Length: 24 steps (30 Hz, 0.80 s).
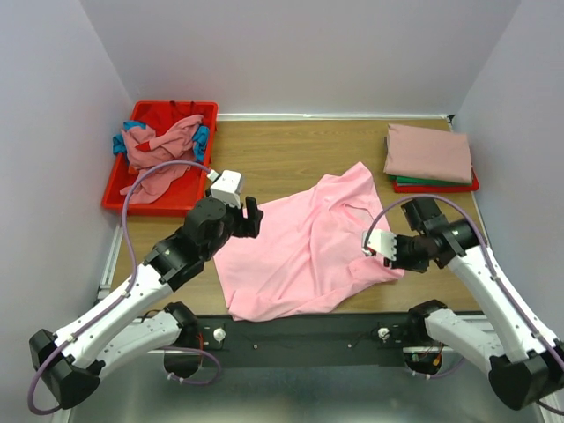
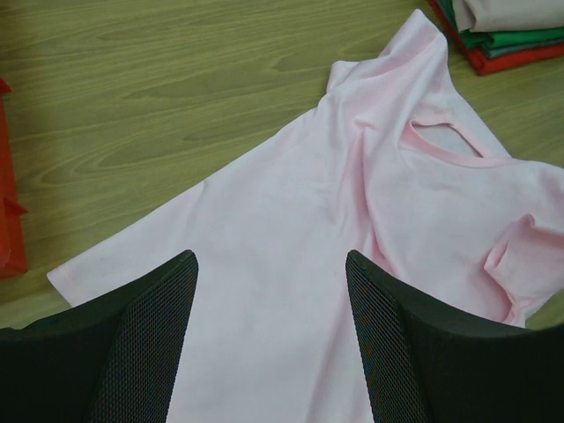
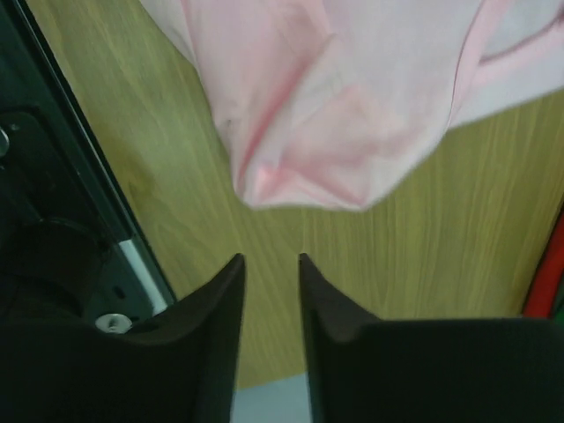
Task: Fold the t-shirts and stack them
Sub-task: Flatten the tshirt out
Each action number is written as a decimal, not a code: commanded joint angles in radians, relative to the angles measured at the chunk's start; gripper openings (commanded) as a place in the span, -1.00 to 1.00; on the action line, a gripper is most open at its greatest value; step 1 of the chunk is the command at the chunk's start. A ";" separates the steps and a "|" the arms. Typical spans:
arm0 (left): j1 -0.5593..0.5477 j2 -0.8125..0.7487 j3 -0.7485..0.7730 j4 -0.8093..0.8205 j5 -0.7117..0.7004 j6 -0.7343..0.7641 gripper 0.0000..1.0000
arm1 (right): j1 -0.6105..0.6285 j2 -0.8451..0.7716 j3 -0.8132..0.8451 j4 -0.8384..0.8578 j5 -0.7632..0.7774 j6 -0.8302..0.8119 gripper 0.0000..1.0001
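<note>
A bright pink shirt (image 1: 304,251) lies spread and rumpled in the middle of the desk (image 1: 282,150), with its collar toward the far right and its hem at the left. The left arm (image 1: 132,291) holds its jaws wide apart and empty above the shirt's left edge. The right arm (image 1: 480,264) has its jaws just beside the near right sleeve, only slightly parted, with nothing between them. At the far left a red bin (image 1: 189,106) holds crumpled rose and teal shirts (image 1: 163,150), and at the far right sits a folded stack (image 1: 429,152), rose on top of green and red.
</note>
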State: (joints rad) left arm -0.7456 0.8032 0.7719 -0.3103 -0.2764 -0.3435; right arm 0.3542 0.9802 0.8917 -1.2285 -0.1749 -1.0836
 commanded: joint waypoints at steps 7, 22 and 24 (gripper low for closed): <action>0.009 0.022 -0.016 0.063 -0.004 0.047 0.52 | -0.121 -0.152 0.004 -0.062 0.094 0.087 0.18; 0.012 -0.027 -0.031 0.077 -0.064 0.046 0.53 | -0.196 0.664 0.375 0.486 -0.298 0.700 0.27; 0.012 -0.038 -0.033 0.076 -0.066 0.047 0.53 | -0.196 0.738 0.409 0.491 -0.230 0.715 0.27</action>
State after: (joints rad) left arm -0.7387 0.7925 0.7502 -0.2611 -0.2955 -0.3008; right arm 0.1612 1.6493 1.2366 -0.7670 -0.3725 -0.4702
